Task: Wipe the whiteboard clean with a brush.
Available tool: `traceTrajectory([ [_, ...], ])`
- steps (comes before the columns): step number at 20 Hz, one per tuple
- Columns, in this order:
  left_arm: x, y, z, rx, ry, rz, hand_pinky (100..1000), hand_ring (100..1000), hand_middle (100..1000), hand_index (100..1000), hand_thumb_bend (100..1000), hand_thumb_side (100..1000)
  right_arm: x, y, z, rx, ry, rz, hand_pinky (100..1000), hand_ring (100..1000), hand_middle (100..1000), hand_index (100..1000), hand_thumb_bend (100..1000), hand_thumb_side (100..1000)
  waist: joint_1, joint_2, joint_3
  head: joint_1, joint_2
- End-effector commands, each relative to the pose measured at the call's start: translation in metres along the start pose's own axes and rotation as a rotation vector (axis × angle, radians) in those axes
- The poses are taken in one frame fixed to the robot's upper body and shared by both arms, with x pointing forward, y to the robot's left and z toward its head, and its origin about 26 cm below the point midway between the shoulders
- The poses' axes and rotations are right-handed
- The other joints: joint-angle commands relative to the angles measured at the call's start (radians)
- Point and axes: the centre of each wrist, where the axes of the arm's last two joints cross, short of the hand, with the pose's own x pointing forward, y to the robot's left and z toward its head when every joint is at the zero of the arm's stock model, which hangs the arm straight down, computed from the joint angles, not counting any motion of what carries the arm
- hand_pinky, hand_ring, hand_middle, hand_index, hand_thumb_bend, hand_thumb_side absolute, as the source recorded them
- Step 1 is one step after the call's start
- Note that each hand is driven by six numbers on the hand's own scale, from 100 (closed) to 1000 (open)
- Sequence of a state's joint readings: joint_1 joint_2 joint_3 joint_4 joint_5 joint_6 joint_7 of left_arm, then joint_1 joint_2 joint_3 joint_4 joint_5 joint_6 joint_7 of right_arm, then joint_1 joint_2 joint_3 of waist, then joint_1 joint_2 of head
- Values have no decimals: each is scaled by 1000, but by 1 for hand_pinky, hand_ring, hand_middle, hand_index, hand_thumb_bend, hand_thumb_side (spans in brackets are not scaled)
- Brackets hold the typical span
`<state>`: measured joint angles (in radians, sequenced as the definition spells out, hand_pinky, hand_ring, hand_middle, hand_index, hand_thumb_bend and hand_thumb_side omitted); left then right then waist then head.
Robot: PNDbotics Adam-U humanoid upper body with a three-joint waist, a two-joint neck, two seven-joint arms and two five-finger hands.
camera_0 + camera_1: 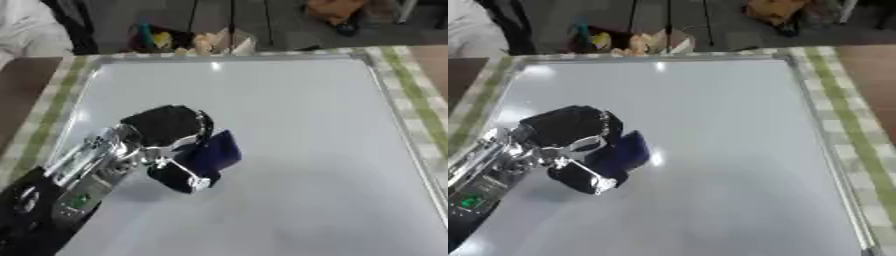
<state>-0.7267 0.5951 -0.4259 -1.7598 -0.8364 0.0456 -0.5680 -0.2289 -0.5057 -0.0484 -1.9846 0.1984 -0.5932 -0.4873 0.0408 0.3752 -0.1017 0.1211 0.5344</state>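
A: Any writing on the whiteboard [289, 150]?
B: Nothing readable, the surface shows only glare.
A: And the dark blue brush [214, 152] or the left hand [166, 127]?
B: No label or number legible there either

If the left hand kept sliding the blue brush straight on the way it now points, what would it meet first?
Probably nothing but bare board. The left hand holds the blue brush on the whiteboard, pointing right. The surface that way looks free until the board's right frame, with checked cloth beyond.
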Motion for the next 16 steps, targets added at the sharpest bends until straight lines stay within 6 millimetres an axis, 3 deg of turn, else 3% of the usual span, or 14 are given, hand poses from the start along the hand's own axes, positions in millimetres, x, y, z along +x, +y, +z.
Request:
traceTrajectory([
  [1,-18,8,9,28,77,-16,381,615,516,287,249,411,3,-4,-7,14,-31,10,804,754,563,820,100,953,-2,-20,0,3,-11],
  [16,-68,5,21,60,300,19,392,619,512,287,261,397,3,-2,-6,15,-32,13,804,754,561,821,100,954,-4,-14,0,14,-20],
])
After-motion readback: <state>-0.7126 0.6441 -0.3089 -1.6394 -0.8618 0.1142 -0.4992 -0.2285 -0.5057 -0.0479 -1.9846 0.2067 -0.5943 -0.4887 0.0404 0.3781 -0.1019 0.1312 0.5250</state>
